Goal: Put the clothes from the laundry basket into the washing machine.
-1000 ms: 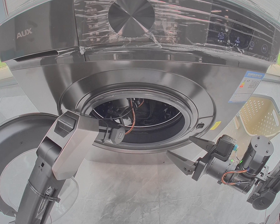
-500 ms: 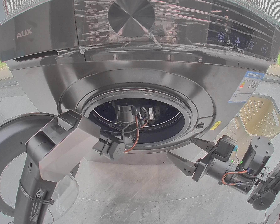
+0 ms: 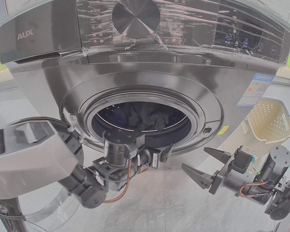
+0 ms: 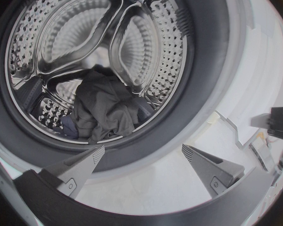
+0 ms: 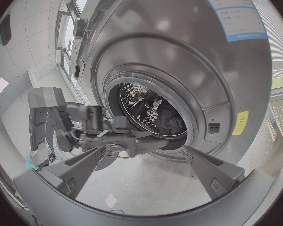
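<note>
Now, the clothes (image 4: 103, 107) are seen lying as a dark, crumpled heap low in the drum (image 4: 138, 47), with a patch of bluish cloth tucked beside the grey. From the head view the same heap is made out through the round opening of the washing machine (image 3: 145, 78), well behind the rubber seal, with nothing draped over the lip.

So a good part of the job can be judged done: garments are inside, not hanging out. The laundry basket (image 3: 288, 126) is found off to the robot's right of the machine, and only bare cream lattice is shown in the part of it that can be seen. Whether anything is left in the hidden part cannot be told, so one more check of it may be needed, and the door is not yet shut.

The left gripper (image 4: 143, 148) is held just outside the opening, aimed into the drum, its fingers spread wide with nothing between them and nothing touched. The right gripper (image 3: 194, 158) is parked lower and to the right, above the floor between opening and basket, likewise spread wide and empty, apart from the machine's front.
</note>
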You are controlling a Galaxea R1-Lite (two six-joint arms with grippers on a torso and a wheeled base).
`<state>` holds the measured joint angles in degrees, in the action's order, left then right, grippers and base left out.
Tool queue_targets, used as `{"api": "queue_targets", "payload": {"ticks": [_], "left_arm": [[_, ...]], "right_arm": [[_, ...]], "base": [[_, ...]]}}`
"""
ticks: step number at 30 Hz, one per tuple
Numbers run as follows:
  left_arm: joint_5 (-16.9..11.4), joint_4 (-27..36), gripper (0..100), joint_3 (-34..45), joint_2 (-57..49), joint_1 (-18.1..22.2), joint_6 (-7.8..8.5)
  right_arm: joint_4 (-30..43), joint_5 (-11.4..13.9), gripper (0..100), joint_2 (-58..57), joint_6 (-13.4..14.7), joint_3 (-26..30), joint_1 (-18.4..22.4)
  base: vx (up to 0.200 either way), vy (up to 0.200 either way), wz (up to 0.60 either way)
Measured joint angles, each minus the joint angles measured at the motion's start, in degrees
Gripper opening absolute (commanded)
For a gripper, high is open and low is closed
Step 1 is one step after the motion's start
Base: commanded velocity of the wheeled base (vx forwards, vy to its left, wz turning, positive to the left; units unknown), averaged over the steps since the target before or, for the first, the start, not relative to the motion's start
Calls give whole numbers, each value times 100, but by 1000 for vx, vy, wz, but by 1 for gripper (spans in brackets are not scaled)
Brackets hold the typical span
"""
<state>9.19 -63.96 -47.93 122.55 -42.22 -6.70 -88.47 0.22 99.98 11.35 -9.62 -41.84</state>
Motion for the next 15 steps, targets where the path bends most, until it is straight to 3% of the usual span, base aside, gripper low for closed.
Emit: {"api": "queue_targets", "payload": {"ticks": [7, 15], "left_arm": [[-35, -307, 100, 1770, -1735, -277, 66], [24, -352, 100, 3129, -3788, -185, 162]], "right_arm": [[112, -104, 100, -703, -55, 494, 166], [1085, -177, 100, -1908, -380, 819, 868]], "base": [[-200, 0, 0], [-200, 0, 0]]}}
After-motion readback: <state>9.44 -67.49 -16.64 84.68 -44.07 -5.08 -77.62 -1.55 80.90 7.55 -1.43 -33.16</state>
